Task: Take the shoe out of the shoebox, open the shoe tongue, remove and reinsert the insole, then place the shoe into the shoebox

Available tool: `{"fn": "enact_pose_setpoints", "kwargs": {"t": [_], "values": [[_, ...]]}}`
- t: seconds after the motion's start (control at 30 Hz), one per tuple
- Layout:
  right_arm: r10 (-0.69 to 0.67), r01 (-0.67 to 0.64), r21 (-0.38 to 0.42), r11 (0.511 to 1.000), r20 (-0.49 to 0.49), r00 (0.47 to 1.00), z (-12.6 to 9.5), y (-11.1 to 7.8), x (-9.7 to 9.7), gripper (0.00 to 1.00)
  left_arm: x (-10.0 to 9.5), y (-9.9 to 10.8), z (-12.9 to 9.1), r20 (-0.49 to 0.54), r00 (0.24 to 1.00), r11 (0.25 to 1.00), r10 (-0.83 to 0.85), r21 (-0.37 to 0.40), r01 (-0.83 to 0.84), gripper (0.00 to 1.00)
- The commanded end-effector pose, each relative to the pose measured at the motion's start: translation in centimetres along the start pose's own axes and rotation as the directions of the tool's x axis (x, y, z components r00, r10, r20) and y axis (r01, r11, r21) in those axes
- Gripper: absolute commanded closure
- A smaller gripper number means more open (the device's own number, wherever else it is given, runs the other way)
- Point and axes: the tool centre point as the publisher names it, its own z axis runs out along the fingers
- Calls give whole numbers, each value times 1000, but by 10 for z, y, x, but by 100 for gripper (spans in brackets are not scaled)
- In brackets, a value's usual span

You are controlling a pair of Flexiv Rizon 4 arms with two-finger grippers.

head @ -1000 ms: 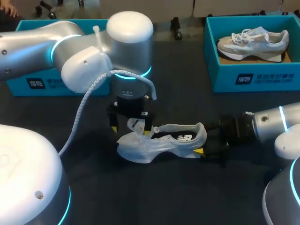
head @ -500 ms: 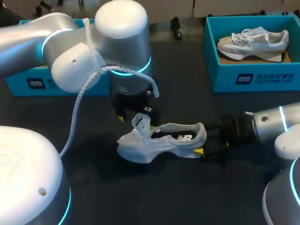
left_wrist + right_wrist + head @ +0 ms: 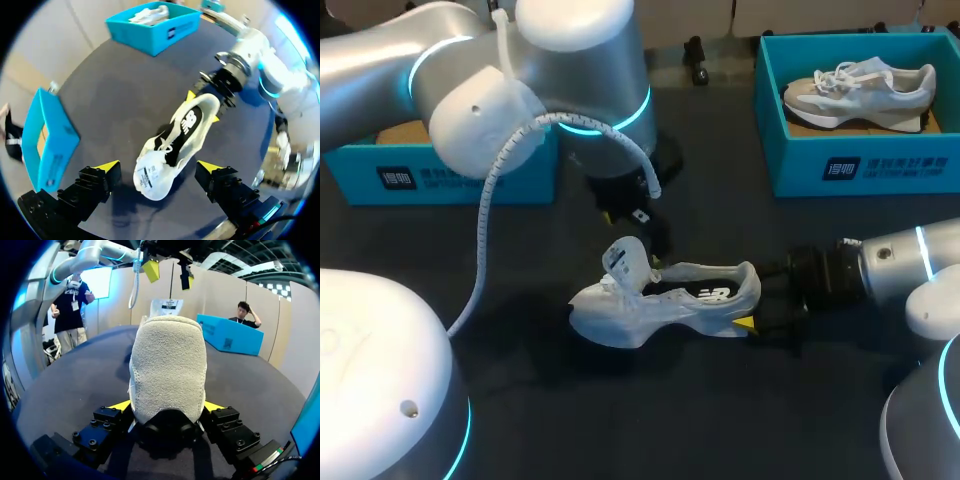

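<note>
Dark table (image 3: 720, 200), mid-frame: right gripper (image 3: 167, 406) pinches the white shoe (image 3: 670, 300) by its heel, left gripper (image 3: 159, 166) gapes wide above the labelled tongue (image 3: 625, 262).

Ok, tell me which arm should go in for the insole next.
Left. The left gripper hangs open above the shoe, its tongue raised, so it could probably reach into the opening. The right gripper is shut on the heel, holding the shoe in place, so it is not free.

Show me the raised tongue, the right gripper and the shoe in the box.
raised tongue (image 3: 625, 261), head view, upper flap
right gripper (image 3: 167, 407), right wrist view, midway between fingertips gripping the white shoe (image 3: 167, 355)
shoe in the box (image 3: 860, 88), head view, middle of its side
</note>
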Motion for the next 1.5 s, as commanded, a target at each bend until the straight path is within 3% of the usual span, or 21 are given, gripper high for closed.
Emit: {"fn": "enact_pose_setpoints", "kwargs": {"t": [0.03,0.17,0.2,0.23,0.27,0.3,0.33,0.83,1.5], "values": [[0,0,5,1000,2,1000,2,1,0,100,-7,0,-14,-46,884,885,466,35,-465,0],[0,0,5,1000,2,1000,2,1,0,100,-5,0,-24,-33,813,814,581,44,-580,0],[0,0,5,1000,2,1000,2,1,0,100,-3,0,-25,-34,805,806,592,46,-591,6],[0,0,5,1000,2,1000,2,1,0,100,-1,2,-28,-36,796,797,604,50,-602,34],[0,0,5,1000,2,1000,2,1,0,100,1,2,-29,-25,796,796,604,51,-603,75],[0,0,5,1000,2,1000,2,1,0,100,2,2,-29,-30,790,790,612,52,-611,96],[0,0,5,1000,2,1000,2,1,0,100,6,3,-30,-45,790,791,611,55,-609,100],[0,0,5,1000,2,1000,2,1,0,100,38,-13,-3,-127,723,732,679,45,-680,100],[0,0,5,1000,2,1000,2,1,0,100,69,-38,65,-177,670,679,721,-14,-734,100]]}}
